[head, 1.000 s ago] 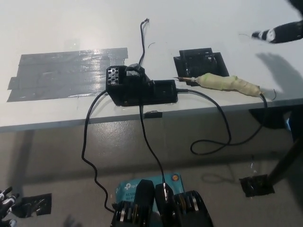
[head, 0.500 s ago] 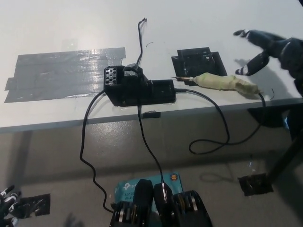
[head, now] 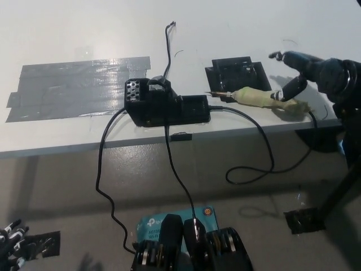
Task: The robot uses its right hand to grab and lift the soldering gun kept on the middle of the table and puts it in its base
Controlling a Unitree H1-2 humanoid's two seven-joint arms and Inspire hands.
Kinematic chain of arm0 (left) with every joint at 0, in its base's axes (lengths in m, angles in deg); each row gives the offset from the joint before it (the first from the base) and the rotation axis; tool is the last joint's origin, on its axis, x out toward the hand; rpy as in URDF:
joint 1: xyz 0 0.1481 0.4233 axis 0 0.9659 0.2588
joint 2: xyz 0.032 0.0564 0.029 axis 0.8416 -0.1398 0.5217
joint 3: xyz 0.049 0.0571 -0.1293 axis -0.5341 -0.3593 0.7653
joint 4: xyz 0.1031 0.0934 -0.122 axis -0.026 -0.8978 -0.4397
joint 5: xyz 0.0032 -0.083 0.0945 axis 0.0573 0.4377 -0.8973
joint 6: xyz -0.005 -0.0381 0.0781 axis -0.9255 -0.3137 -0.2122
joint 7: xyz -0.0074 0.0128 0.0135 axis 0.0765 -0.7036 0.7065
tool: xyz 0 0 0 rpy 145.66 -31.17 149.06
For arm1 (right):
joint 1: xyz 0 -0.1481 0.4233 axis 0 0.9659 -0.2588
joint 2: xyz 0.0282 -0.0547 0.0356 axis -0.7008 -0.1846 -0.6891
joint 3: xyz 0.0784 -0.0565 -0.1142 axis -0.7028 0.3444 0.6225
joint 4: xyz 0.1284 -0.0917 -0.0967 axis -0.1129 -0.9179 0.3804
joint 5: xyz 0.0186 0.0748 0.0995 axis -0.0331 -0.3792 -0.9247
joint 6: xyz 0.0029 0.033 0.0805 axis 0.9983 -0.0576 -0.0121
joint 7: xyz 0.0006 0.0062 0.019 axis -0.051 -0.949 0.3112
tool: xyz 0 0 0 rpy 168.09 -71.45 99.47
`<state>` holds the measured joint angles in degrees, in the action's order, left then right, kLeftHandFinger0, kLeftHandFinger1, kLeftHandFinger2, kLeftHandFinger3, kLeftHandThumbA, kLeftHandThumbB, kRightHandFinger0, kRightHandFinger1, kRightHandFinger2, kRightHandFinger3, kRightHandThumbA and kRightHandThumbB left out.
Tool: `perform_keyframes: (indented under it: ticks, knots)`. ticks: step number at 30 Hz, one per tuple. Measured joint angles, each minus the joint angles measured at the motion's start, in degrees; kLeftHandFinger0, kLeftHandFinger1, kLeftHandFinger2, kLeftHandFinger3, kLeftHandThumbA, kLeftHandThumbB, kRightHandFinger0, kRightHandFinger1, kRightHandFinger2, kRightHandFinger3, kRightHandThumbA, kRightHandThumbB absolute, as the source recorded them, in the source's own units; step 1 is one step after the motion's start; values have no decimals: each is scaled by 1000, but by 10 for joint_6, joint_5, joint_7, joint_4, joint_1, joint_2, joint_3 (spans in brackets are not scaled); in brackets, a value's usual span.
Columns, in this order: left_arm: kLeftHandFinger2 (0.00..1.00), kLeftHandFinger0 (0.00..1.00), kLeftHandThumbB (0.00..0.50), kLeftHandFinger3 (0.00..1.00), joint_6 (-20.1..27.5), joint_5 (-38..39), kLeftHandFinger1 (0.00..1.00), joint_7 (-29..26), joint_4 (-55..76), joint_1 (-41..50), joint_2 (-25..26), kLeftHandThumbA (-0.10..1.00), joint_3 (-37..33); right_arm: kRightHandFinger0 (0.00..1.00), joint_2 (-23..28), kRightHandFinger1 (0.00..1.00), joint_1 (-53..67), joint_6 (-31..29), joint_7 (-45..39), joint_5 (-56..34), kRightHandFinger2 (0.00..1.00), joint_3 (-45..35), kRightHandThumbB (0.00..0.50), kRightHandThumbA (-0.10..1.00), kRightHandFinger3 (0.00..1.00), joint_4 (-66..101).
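The soldering gun (head: 264, 99) lies flat near the table's front edge, its handle wrapped in yellow-green tape and its thin metal tip pointing left. Its black cord (head: 265, 149) hangs off the table edge in a loop. The black base (head: 164, 105) stands to the gun's left, with a perforated block at its left end. My black right hand (head: 304, 70) hovers open over the rear end of the handle, fingers spread, one fingertip close to or touching the tape. Only the fingertips of my white left hand (head: 10, 244) show at the bottom left, below the table.
A black square plate (head: 237, 72) lies just behind the gun's tip. Grey tape (head: 73, 87) covers the table's left part. A thin wire (head: 168, 48) runs from the base toward the back. Cables drop from the base to a teal box (head: 169, 223) on the floor.
My right hand has come in from the upper right and dropped leftward onto the rear of the gun's handle. The gun and base have not moved.
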<state>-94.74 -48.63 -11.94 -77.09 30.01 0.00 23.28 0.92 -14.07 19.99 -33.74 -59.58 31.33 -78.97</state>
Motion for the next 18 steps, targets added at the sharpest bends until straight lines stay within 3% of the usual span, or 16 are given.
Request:
perform_keyframes:
  ticks: [6,9,18]
  knots:
    - [978,863,138,1000,0,-1,859,0,4,-1,-6,505,-7,1000,-8,1000,3,-2,11,10,1000,-6,361,646,1000,-27]
    - [977,823,134,1000,0,-1,822,0,4,-3,-6,510,-12,1000,-12,1000,3,-1,12,16,1000,-7,297,590,1000,-24]
    - [952,802,131,1000,0,-2,802,0,10,-8,-6,584,-26,1000,-45,1000,4,-3,13,22,1000,-9,279,541,1000,-23]
